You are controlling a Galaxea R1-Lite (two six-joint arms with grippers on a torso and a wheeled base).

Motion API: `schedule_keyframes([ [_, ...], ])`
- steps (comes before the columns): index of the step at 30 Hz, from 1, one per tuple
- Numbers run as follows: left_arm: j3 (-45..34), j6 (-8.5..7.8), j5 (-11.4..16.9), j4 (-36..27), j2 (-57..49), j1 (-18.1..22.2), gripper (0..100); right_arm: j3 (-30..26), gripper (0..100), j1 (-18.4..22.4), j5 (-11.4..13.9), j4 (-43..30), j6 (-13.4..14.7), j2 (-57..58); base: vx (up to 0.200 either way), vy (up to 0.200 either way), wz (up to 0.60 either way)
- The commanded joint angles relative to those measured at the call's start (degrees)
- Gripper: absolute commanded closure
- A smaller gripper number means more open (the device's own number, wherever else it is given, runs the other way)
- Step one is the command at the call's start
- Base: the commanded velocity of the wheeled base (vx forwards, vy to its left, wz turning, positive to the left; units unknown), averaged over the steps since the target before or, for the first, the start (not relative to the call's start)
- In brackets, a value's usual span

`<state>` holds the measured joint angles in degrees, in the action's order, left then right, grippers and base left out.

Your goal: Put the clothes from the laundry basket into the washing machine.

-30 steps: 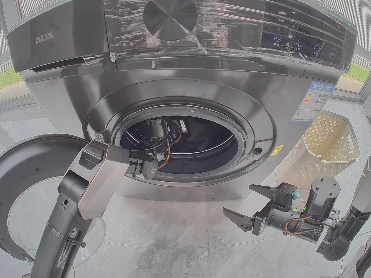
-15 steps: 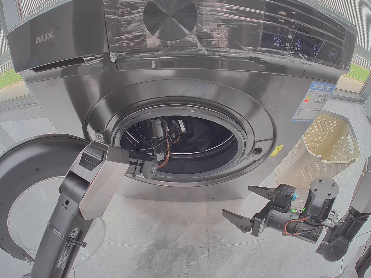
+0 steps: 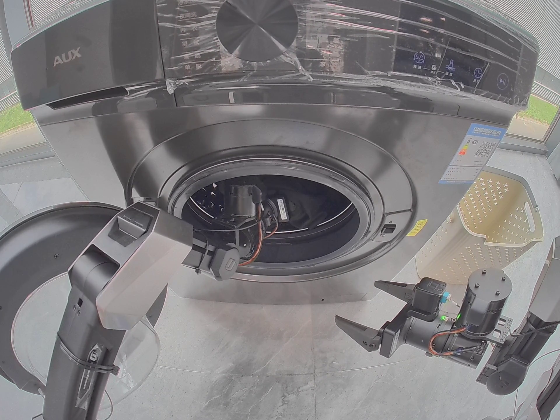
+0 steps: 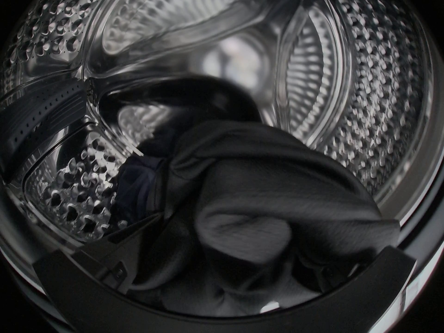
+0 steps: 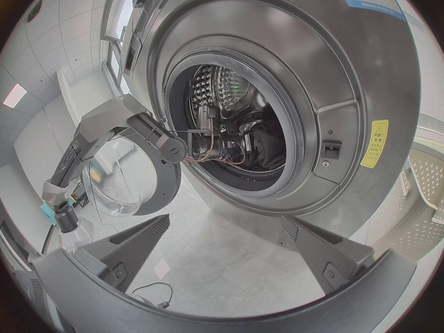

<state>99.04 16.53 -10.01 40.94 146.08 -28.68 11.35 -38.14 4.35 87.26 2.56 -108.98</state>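
Clothes (image 4: 277, 181) lie heaped between the seemingly spread fingers (image 4: 125, 250) of the left gripper (image 4: 224, 218); pulling back might snag cloth and drag it out.

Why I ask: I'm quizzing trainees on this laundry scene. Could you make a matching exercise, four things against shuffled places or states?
Things:
1. dark garment
2. laundry basket
3. washer door
4. right pincer

Places or states:
A. swung open, on the robot's left
B. open, hovering above the floor
C. lying in the drum
D. beside the machine, on the robot's right

Pairs: 1-C, 2-D, 3-A, 4-B.
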Motion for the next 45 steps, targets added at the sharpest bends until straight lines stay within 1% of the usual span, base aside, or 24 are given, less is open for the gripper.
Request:
schedule_keyframes([
  [1, -15.5, -5.37, 0.1, -0.3, -9.7, -1.5, 0, 0.0, 0, 0.0, 0.0, 0.0, 0.0, -0.1, 0.0, 0.0, 0.0],
  [2, -15.5, -5.37, 0.1, -0.3, -9.7, -1.5, 0, 0.0, 0, 0.0, 0.0, 0.0, 0.0, 0.0, 0.0, 0.0, 0.0],
  [3, -21.1, -5.63, 0.7, -0.2, -12.8, -2.7, 0, 0.1, 0, 0.0, 0.0, 0.0, 0.0, -0.1, 0.0, 0.0, 0.0],
  [4, -21.1, -5.63, 0.7, -0.2, -12.8, -2.7, 0, 0.1, 0, 0.0, 0.0, 0.0, -0.1, -0.1, 0.0, 0.0, 0.0],
  [6, -26.1, -5.72, 1.0, 0.6, -15.9, -3.7, 0, 0.1, 0, -0.1, 0.0, 0.0, -0.1, -0.1, 0.0, 0.0, 0.0],
  [7, -27.3, -5.63, 1.2, 1.0, -16.9, -4.3, 0, 0.1, 0, 0.0, 0.0, 0.0, -0.1, -0.1, 0.0, 0.0, 0.0],
  [12, -30.2, -5.63, 1.7, 2.1, -20.0, -5.4, 0, 0.2, 0, -0.1, 0.0, 0.0, -0.1, -0.1, 0.0, 0.0, 0.0],
  [16, -30.8, -5.28, 3.6, 1.3, -22.8, -5.6, 0, 0.1, 0, -0.1, 0.0, 0.0, -0.1, -0.1, 0.0, 0.0, 0.0],
  [19, -31.5, -5.46, 3.6, 1.0, -23.2, -5.6, 0, 0.2, 0, 0.0, 0.0, 0.0, -0.1, -0.1, 0.0, 0.0, 0.0],
  [21, -30.9, -5.63, 4.2, 2.1, -22.4, -5.6, 0, 0.2, 0, -0.1, 0.0, 0.0, -0.1, -0.1, 0.0, 0.0, 0.0],
  [23, -30.0, -5.46, 4.8, 3.3, -20.9, -5.6, 0, 0.2, 0, -0.1, 0.0, 0.0, -0.1, -0.2, 0.0, 0.0, 0.0],
  [28, -26.2, -5.37, 4.8, 5.8, -15.2, -5.6, 0, 0.2, 0, -0.1, 0.0, 0.0, -0.1, -0.3, 0.0, 0.0, 0.0],
  [29, -23.8, -5.37, 4.9, 6.6, -12.3, -5.2, 0, 0.2, 0, -0.1, 0.0, 0.0, -0.1, -0.3, 0.0, 0.0, 0.0],
  [31, -23.0, -5.37, 4.9, 7.0, -11.3, -5.2, 0, 0.2, 0, -0.1, 0.0, 0.0, -0.1, -0.3, 0.0, 0.0, 0.0],
  [32, -19.1, -5.46, 4.9, 8.5, -7.2, -4.8, 0, 0.2, 0, -0.1, 0.0, 0.0, -0.1, -0.4, 0.0, 0.0, 0.0],
  [38, -12.8, -5.72, 4.8, 8.5, -1.3, -3.9, 0, 0.2, 0, -0.4, 0.0, 0.0, 0.0, -0.4, 0.0, 0.0, 0.0],
  [39, -11.6, -5.81, 4.8, 8.5, -0.3, -3.8, 100, 0.2, 0, -0.4, 0.0, 0.0, 0.0, -0.4, 0.0, 0.0, 0.0],
  [45, -8.6, -5.81, 4.8, 7.6, 1.0, -3.0, 100, 0.3, 0, -0.4, 0.0, 0.0, 0.0, -0.4, 0.0, 0.0, 0.0],
])
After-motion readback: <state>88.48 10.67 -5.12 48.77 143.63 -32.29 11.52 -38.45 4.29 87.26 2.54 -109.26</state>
